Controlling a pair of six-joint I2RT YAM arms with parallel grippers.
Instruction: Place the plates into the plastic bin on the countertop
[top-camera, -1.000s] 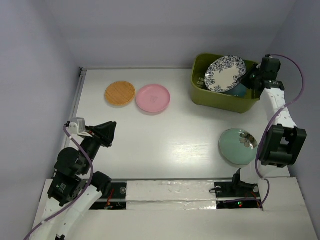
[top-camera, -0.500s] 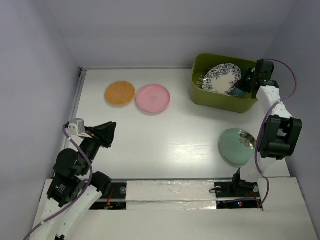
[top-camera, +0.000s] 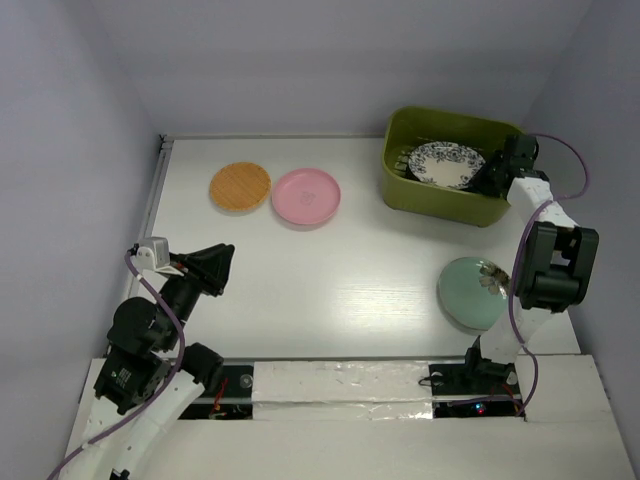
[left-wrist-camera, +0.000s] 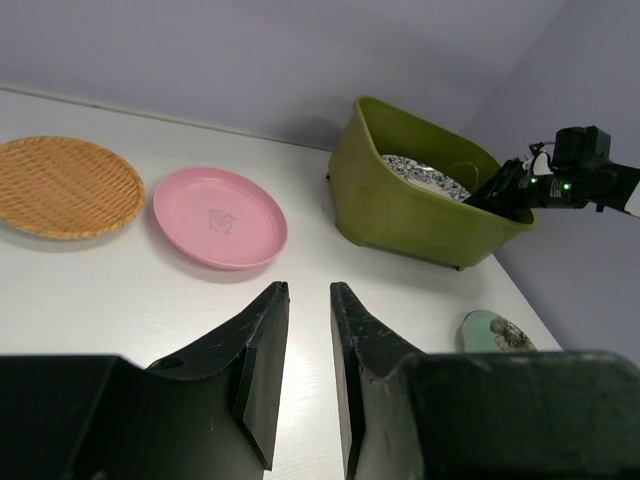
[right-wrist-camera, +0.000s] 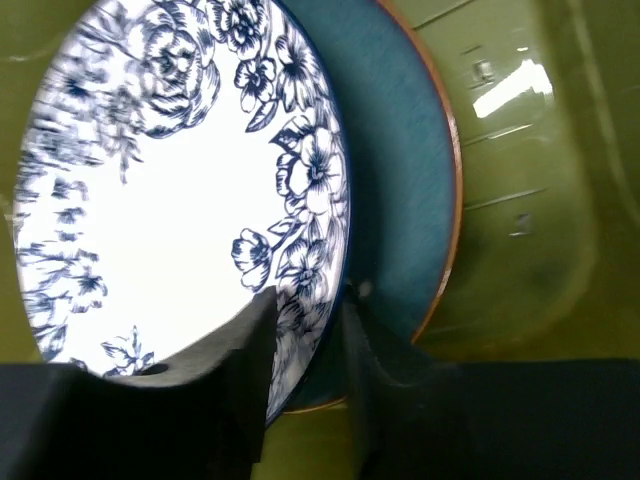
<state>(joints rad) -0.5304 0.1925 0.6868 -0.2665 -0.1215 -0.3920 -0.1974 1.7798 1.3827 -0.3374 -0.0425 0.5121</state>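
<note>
"So, which step is the robot on?"

"By the look of it, setting down the blue-and-white floral plate (top-camera: 445, 163). It stands tilted inside the olive plastic bin (top-camera: 440, 205) at the far right of the surface (top-camera: 350, 260), leaning on a dark teal plate (right-wrist-camera: 400, 150) behind it. The right hand (right-wrist-camera: 310, 305) reaches in over the bin's right end, one finger in front of the floral plate's rim and one behind."

"Clenched on it, or released?"

"It is being released. The fingers are opening where they meet the rim, in a loose straddle rather than a pinch."

"And the next move?"

"Probably to check that the plate rests on its own, finish parting the fingers clear of the rim and lift straight out so nothing topples. The mint green plate (top-camera: 472, 293), at the near right beside that arm, looks the closest next pick. The pink plate (top-camera: 306, 195) and the woven tan plate (top-camera: 240, 187) lie side by side at the far left. The left hand (left-wrist-camera: 308, 292) hovers at the near left, fingers a slit apart with nothing between them, pointed toward those two."

"Anything hidden?"

"The bin's floor, whatever props the plates up, and any plates beneath the two in view. From above, the right arm also seems to cover the mint green plate's right edge."
</note>
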